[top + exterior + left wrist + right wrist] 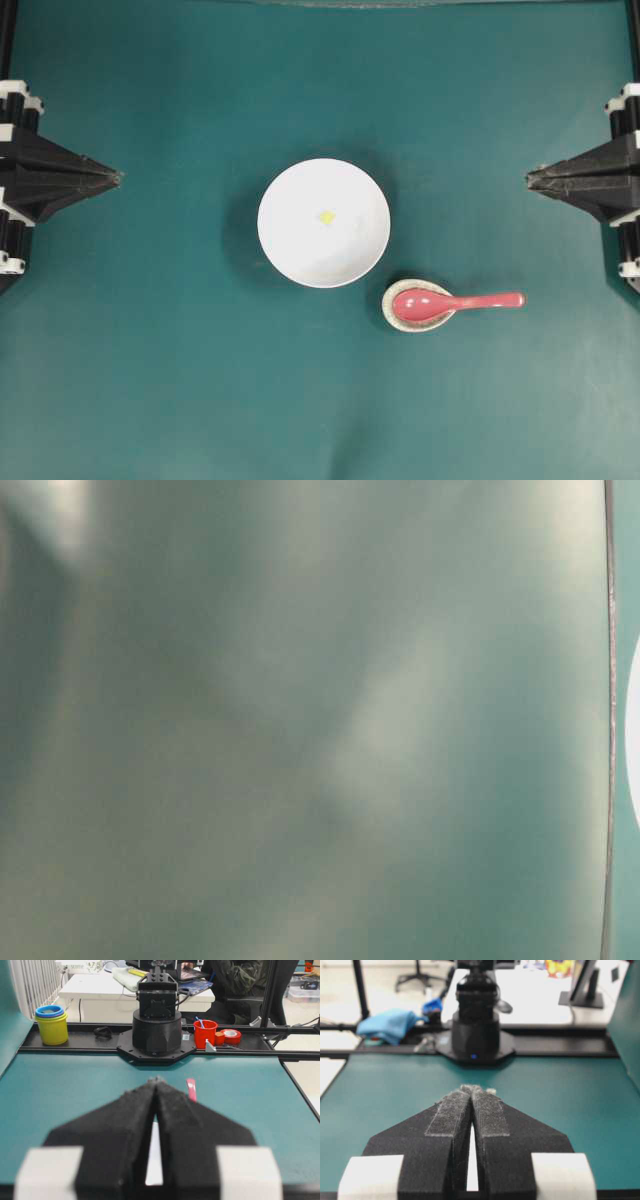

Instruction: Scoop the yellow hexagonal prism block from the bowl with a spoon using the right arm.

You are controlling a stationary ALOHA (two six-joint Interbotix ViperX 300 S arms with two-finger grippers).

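The white bowl (323, 222) sits mid-table with the tiny yellow hexagonal prism block (327, 216) lying inside it. Just to its lower right, the pinkish-red spoon (455, 302) (415, 305) rests with its scoop in a speckled oval rest and its handle pointing right. My right gripper (529, 180) is shut and empty at the right edge, well apart from the spoon; its tips (476, 1089) meet in the right wrist view. At the left edge my left gripper (118, 178) is also shut and empty, tips (156, 1080) touching. The spoon handle (191, 1090) peeks past the left jaws.
The green mat (180, 380) covers the table. Both arm bases stand at the far table edges: one (156, 1025) faces the left wrist view, one (476, 1025) the right. Cups (51, 1024) and a red cup (205, 1033) stand beyond the table. The table-level view is blurred.
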